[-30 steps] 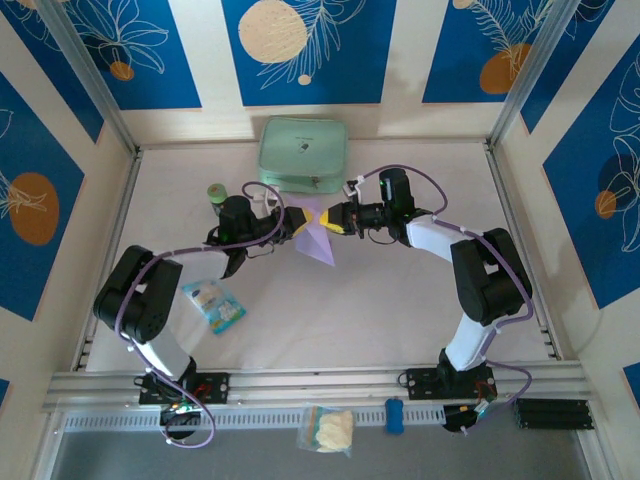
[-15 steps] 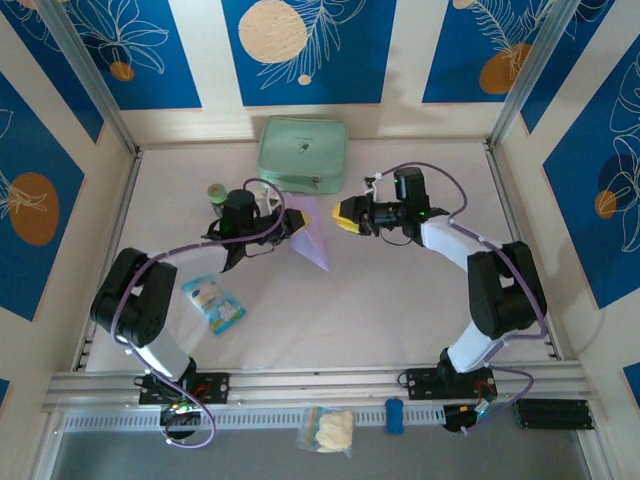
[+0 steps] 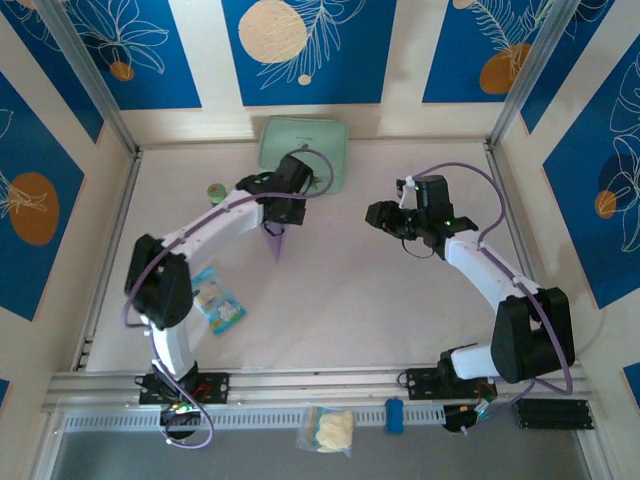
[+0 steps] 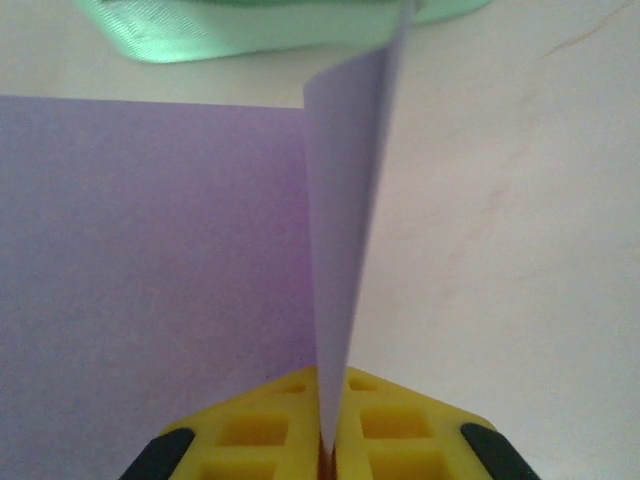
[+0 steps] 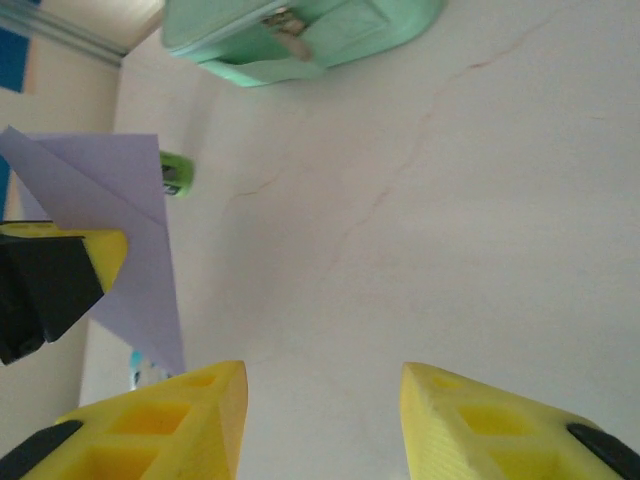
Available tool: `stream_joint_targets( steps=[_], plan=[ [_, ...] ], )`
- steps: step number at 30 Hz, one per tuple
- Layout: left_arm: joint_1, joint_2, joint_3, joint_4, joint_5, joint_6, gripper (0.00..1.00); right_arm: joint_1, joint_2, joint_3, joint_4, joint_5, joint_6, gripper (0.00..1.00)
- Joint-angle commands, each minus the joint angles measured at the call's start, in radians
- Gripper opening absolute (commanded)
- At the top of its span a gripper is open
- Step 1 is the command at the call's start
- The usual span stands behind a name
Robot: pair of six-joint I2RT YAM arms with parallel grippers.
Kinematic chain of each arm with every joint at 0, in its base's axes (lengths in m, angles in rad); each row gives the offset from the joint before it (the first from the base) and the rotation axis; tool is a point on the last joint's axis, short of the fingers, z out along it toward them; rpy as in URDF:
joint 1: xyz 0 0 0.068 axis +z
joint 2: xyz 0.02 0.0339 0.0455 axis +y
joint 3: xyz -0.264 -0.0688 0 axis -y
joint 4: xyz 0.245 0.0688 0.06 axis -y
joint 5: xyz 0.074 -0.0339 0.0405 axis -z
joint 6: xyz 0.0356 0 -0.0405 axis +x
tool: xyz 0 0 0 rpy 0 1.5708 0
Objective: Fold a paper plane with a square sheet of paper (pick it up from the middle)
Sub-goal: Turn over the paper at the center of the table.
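Two robot arms reach over a pale bench (image 3: 400,300), seen from above. The left claw (image 3: 283,214), in the upper middle of the frame, is pressed together on the lavender paper plane (image 3: 274,242). It pinches the plane along its fold, so the narrow folded sheet trails below the claw with its tip pointing toward the bottom of the frame. In the left wrist view the paper rises edge-on from between the yellow fingers (image 4: 250,435), and one flap spreads flat across the left half of the picture. A mint-green pouch (image 3: 300,140) lies just beyond the left claw, at the top centre. The right claw (image 3: 378,213) sits right of centre, well apart from the paper. It is spread, and its wrist view has bare bench between the two tips. A blue-and-white snack packet (image 3: 216,305) lies at the lower left, and a small green object (image 3: 215,191) stands at the left.
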Motion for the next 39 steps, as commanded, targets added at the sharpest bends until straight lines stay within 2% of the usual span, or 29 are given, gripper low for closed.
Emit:
stream_joint_targets(
  steps=[1, 6, 10, 16, 22, 28, 33, 36, 39],
  plan=[
    [-0.04, 0.118, 0.1, -0.261, -0.3, 0.051, 0.14, -0.008, -0.03, -0.025, -0.036, 0.066, -0.015, 0.44],
    [-0.077, 0.284, 0.213, -0.298, -0.429, 0.034, 0.11, -0.017, -0.031, -0.034, -0.045, 0.069, -0.007, 0.44],
    [-0.082, 0.375, 0.253, -0.272, -0.455, 0.03, 0.09, -0.027, -0.031, -0.039, -0.05, 0.059, 0.003, 0.44],
    [-0.091, 0.467, 0.287, -0.243, -0.409, 0.014, 0.09, -0.038, -0.026, -0.042, -0.053, 0.052, 0.01, 0.44],
    [-0.099, 0.482, 0.286, -0.222, -0.297, -0.029, 0.15, -0.047, -0.009, -0.041, -0.061, 0.056, 0.023, 0.43],
    [-0.098, 0.414, 0.28, -0.186, -0.034, -0.085, 0.29, -0.047, 0.006, -0.043, -0.049, 0.051, 0.035, 0.43],
    [-0.096, 0.274, 0.171, -0.033, 0.384, -0.159, 0.42, -0.048, 0.012, -0.05, -0.051, 0.085, 0.042, 0.45],
    [-0.087, 0.185, 0.072, 0.085, 0.595, -0.206, 0.48, -0.048, 0.013, -0.058, -0.047, 0.096, 0.058, 0.48],
    [-0.064, 0.097, -0.044, 0.194, 0.741, -0.255, 0.52, -0.048, 0.019, -0.066, -0.033, 0.079, 0.077, 0.49]
  ],
)
